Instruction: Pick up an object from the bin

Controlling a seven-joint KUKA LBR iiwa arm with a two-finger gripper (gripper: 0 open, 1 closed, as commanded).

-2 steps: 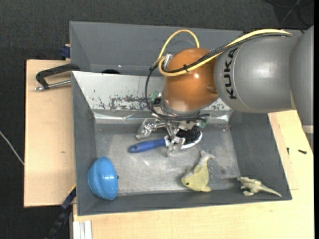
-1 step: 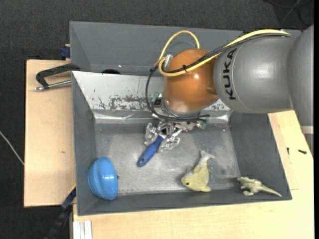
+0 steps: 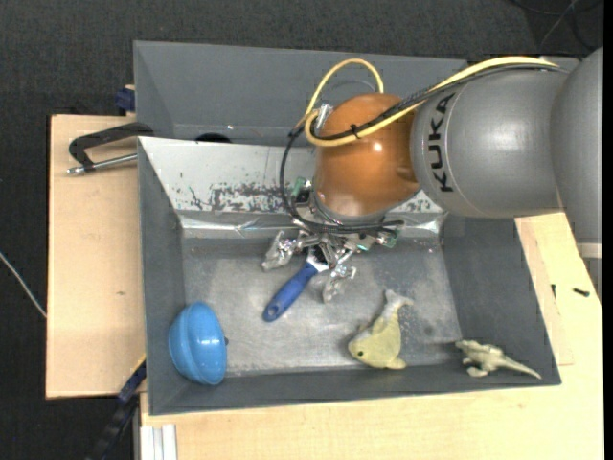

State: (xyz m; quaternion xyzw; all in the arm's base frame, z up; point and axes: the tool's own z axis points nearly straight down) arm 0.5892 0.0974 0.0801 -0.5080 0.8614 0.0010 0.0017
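My gripper (image 3: 309, 263) hangs low over the middle of the bin, below the orange cover. Its metal fingers (image 3: 282, 249) stand apart, one up-left and one down-right. A blue stick-shaped handle (image 3: 285, 298) lies slanted on the bin floor. Its upper end reaches in between the two fingers, and its lower end points toward the front left. The fingers sit on either side of that upper end and are not closed on it.
A round blue cap (image 3: 197, 343) lies in the front left corner. A pale yellow soft toy (image 3: 380, 341) rests front of centre, and a small tan lizard figure (image 3: 493, 357) sits at the front right. The arm covers the bin's back right.
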